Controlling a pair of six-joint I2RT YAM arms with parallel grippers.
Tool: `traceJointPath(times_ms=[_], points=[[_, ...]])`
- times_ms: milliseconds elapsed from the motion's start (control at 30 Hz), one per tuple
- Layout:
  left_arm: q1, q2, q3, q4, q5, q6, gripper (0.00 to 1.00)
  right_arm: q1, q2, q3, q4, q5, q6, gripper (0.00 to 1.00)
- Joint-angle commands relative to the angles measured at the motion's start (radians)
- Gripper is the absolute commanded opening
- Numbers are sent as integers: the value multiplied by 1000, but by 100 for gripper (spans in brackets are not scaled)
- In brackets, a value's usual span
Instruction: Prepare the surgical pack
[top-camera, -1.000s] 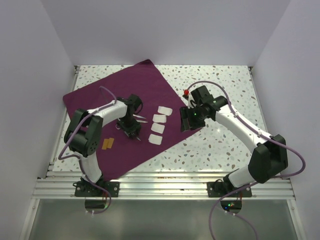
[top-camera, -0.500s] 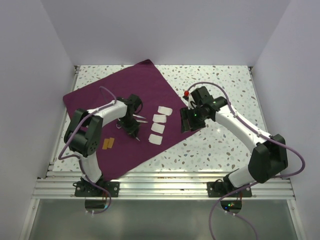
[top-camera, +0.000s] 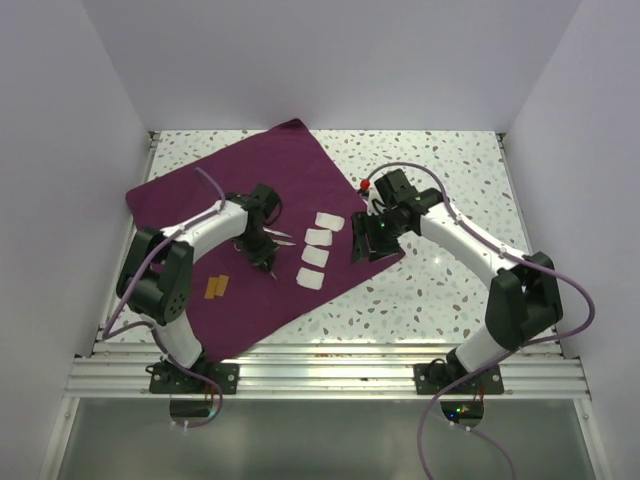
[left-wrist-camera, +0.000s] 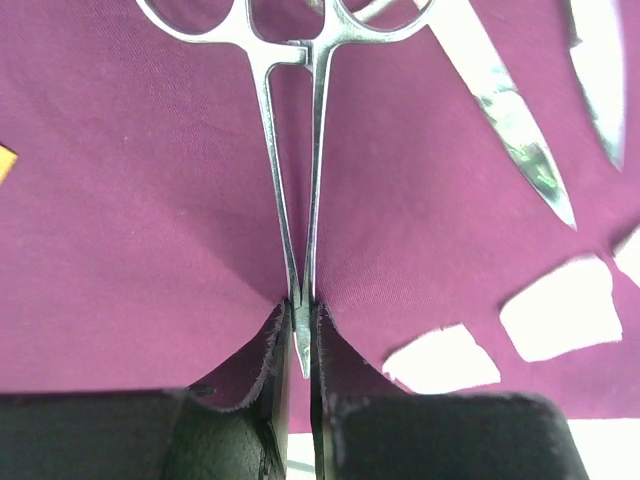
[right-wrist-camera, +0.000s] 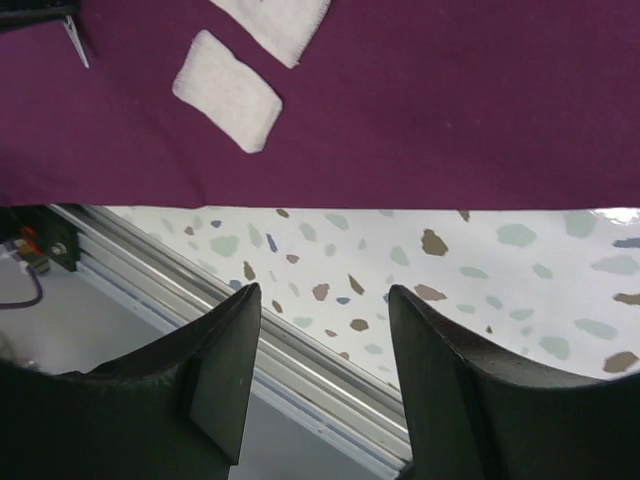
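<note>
The surgical pack is a big purple cloth (top-camera: 200, 215) spread flat on the speckled table, also seen in the left wrist view (left-wrist-camera: 130, 200) and the right wrist view (right-wrist-camera: 450, 100). On it lie steel forceps (left-wrist-camera: 292, 180), ring handles away from the camera. My left gripper (left-wrist-camera: 298, 312) is shut on the forceps' tips; from above, the left gripper (top-camera: 266, 264) sits mid-cloth. My right gripper (top-camera: 362, 250) hangs open over the cloth's right corner. In its own view the right gripper (right-wrist-camera: 322, 345) has only table and rail between its fingers.
Several white gauze pads (top-camera: 317, 248) lie in a column on the cloth, one of them a pad (right-wrist-camera: 226, 92) in the right wrist view. Pointed steel blades (left-wrist-camera: 500, 110) lie beside the forceps. Small orange strips (top-camera: 216, 287) sit near the cloth's front. The metal rail (top-camera: 320, 365) runs along the near edge.
My left gripper has shut on the forceps' tips and risen slightly. The right gripper has shifted a little left toward the cloth's corner, still open.
</note>
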Motion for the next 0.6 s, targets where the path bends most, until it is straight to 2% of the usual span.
traceJointPath(times_ms=[0,233,367,567], points=[[-2,-100,-5,-21,-21,89,0,-3,38,50,89,-126,79,57],[-11,-204,-105,44,30,215,0,30,194,69,374,-332,333,57],[-12,-231,-157,56,53,258,0,73,288,152,392,-324,384,57],[-14,-186,-192,117,104,258,0,74,346,202,342,-287,344,58]])
